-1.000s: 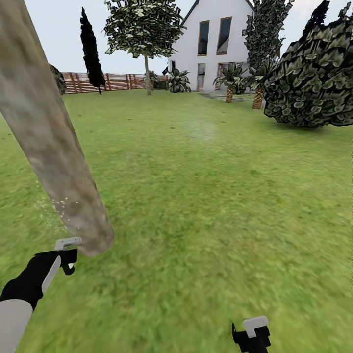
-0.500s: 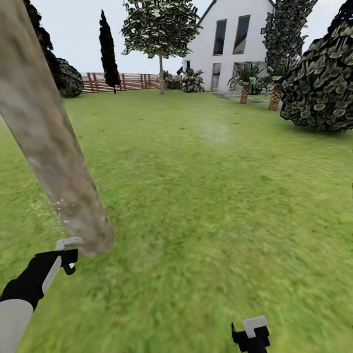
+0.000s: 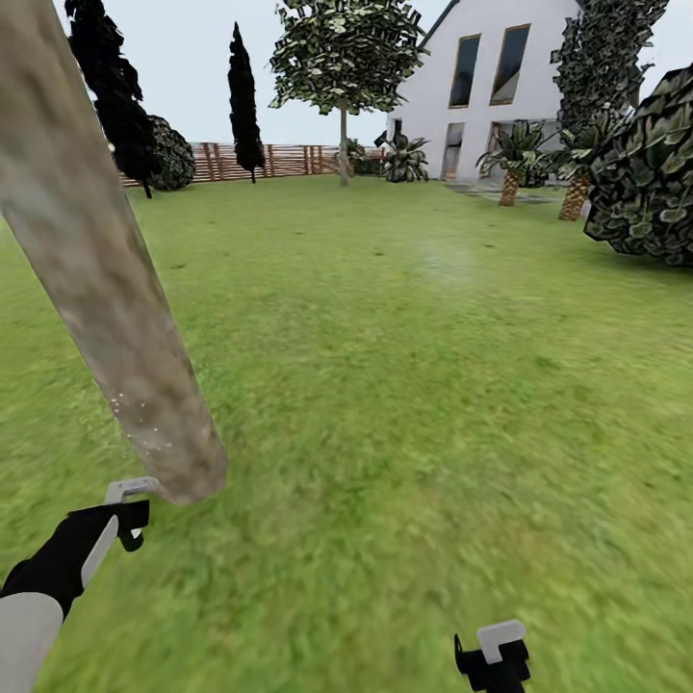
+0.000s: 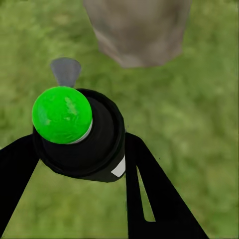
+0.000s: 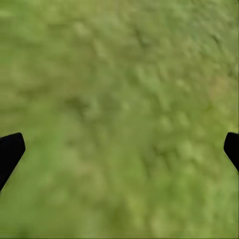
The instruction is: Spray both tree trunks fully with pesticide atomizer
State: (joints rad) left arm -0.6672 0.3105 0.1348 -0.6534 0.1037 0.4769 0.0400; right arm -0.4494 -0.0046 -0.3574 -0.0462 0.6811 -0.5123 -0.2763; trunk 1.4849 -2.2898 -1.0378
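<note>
The left pincer grips the pesticide atomizer, a black round-bodied bottle with a glossy green ball cap and a grey cone nozzle, its two black fingers pressed against the bottle's sides. In the head view the left pincer sits at the near left, just beside the foot of the thick mottled grey-beige tree trunk, which slants up to the top left corner. Tiny whitish specks of pesticide dot the bark low on the trunk. The right pincer hangs at the near right over the blurry green grass floor; its black fingertips stand wide apart with nothing between them. Far off stand a brown slatted wooden fence and a white gabled house.
</note>
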